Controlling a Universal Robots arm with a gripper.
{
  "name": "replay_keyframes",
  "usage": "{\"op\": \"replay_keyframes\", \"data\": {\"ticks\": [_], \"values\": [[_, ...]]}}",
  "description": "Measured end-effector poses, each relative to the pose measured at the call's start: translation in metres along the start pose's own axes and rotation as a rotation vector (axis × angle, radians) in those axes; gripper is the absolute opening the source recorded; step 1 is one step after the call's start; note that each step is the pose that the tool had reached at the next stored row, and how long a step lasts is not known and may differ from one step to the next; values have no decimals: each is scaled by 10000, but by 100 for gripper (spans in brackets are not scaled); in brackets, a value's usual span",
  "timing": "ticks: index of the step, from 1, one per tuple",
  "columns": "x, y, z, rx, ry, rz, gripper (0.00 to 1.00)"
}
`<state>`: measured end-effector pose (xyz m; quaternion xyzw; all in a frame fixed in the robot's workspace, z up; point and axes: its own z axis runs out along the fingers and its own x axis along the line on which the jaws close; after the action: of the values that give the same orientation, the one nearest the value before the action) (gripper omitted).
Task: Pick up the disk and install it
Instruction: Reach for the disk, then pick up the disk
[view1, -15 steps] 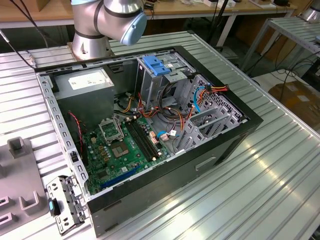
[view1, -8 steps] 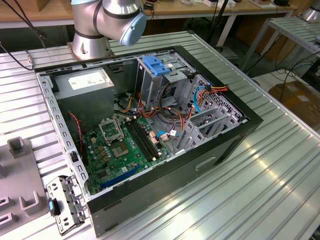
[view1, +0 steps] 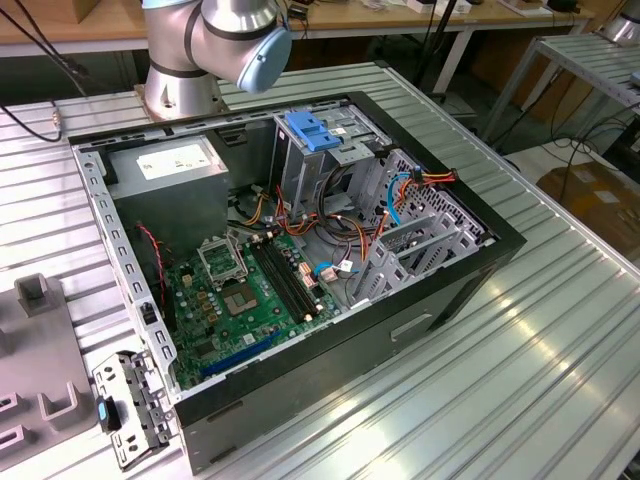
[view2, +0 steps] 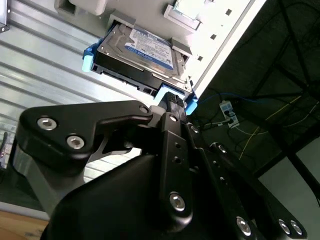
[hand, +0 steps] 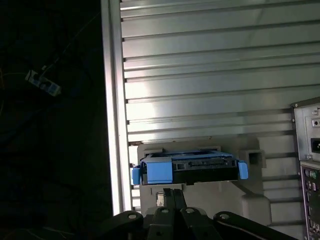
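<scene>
The disk (view2: 138, 49) is a silver hard drive with a white and blue label and blue plastic side rails. It stands upright in a grey holder (view2: 120, 19) on the ribbed metal table. In the first wrist view the disk (hand: 200, 170) faces me end-on, its blue tab toward the fingers. My gripper (hand: 173, 191) sits just short of that blue end, black fingers pressed together with nothing seen between them. The second wrist view shows the gripper (view2: 172, 99) tip right at the blue rail corner. The open computer case (view1: 300, 250) shows in the exterior view.
A bare blue bracket (view1: 310, 130) tops the metal drive cage in the case, beside a grey box with a white sticker (view1: 170, 165). The table edge (hand: 114, 100) runs close beside the holder, with dark floor and cables beyond. The case's rear panel (hand: 310, 150) stands near the holder.
</scene>
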<state>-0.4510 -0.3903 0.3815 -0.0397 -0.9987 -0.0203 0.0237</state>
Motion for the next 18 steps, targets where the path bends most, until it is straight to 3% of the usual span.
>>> {"op": "replay_keyframes", "data": {"ticks": [14, 18], "values": [[0, 0, 4, 1, 1, -16, 11], [1, 0, 5, 20, 15, -415, 11]]}}
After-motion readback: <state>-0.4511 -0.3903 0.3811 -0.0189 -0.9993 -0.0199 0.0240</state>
